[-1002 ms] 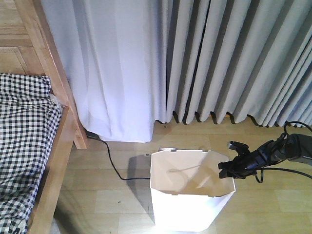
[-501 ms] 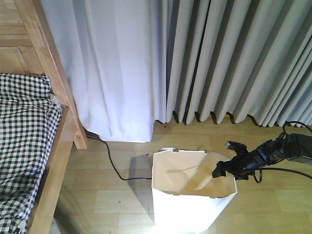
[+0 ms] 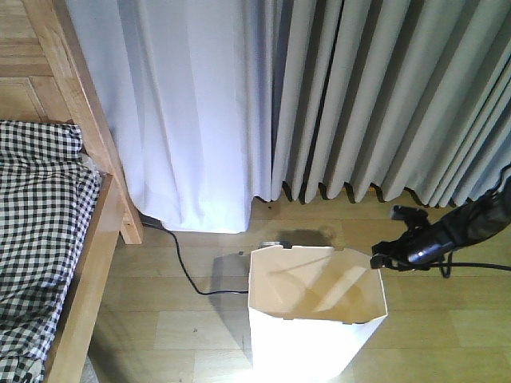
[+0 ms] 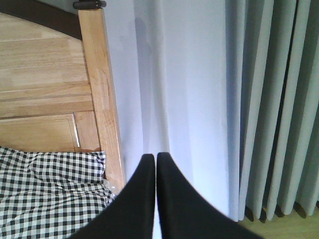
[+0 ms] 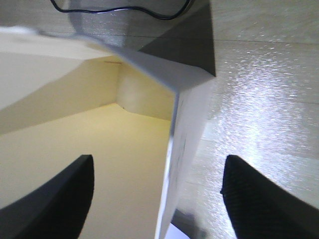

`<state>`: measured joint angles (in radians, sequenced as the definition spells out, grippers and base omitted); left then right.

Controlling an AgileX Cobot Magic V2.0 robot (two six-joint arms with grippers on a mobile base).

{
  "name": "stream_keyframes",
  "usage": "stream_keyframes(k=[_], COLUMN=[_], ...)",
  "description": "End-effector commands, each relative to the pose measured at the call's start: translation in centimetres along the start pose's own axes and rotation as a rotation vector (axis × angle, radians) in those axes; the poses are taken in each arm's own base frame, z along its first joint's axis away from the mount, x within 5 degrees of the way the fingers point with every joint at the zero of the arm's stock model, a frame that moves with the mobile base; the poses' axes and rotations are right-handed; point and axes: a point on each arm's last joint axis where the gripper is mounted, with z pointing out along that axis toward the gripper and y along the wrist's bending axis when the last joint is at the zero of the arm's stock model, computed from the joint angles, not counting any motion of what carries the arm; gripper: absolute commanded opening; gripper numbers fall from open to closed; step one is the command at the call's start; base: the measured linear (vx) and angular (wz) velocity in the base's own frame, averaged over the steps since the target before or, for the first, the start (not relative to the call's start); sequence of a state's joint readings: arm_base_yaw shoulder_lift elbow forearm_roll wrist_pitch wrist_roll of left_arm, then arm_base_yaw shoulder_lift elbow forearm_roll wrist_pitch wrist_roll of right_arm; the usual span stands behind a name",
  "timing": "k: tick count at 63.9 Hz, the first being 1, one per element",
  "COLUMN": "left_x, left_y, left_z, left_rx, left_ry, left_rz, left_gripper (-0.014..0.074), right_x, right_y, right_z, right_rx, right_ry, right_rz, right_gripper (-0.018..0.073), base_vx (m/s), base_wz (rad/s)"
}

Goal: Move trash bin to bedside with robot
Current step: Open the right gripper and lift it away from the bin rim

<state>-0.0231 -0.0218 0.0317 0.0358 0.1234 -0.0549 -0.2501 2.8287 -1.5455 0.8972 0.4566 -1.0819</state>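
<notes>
Standing on wood-plank floor (image 3: 447, 319) by grey curtains (image 3: 359, 96), trash bin (image 3: 315, 319) near bed (image 3: 48, 239); right gripper (image 5: 159, 194) jaws released astride its rim, left gripper (image 4: 155, 164) clenched, empty.

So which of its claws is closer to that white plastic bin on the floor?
The right claw. Its fingers straddle the white plastic bin's wall, one inside, one outside. The left claw is shut, pointing toward the wooden bed frame and curtain, with no bin in its view.
</notes>
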Motion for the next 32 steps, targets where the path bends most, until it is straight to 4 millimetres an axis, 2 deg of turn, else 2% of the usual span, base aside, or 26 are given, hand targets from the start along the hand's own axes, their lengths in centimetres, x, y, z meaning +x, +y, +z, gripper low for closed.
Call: stream_keyframes(k=[1,13,21,32], left_x=[-1.5,-1.5,-1.5,-1.5], left_y=[-0.1,-0.1,-0.1,-0.1], left_z=[-0.2,-0.2,-0.2,-0.2], left_rx=[0.005,0.005,0.005,0.005], left_ry=[-0.102,-0.102,-0.102,-0.102], left_rz=[-0.006,-0.006,-0.006,-0.006], left_gripper=[-0.0006,-0.0006,-0.0006,-0.0006], right_x=[-2.1,-1.4,-1.6,-1.0], right_y=[1.4,3.8,6.5,10.2], right_z=[-5.9,-14.4,-21.5,-30.4], right_rx=[0.048,0.178,0.214,0.238], right_ry=[-0.094,-0.21,-0.337,-0.53], right_rz=[-0.042,-0.068,-0.128,-0.206], right_gripper=[0.05,0.05,0.05,0.05], base_vx=[0.0,0.0,0.0,0.0], base_wz=[0.0,0.0,0.0,0.0])
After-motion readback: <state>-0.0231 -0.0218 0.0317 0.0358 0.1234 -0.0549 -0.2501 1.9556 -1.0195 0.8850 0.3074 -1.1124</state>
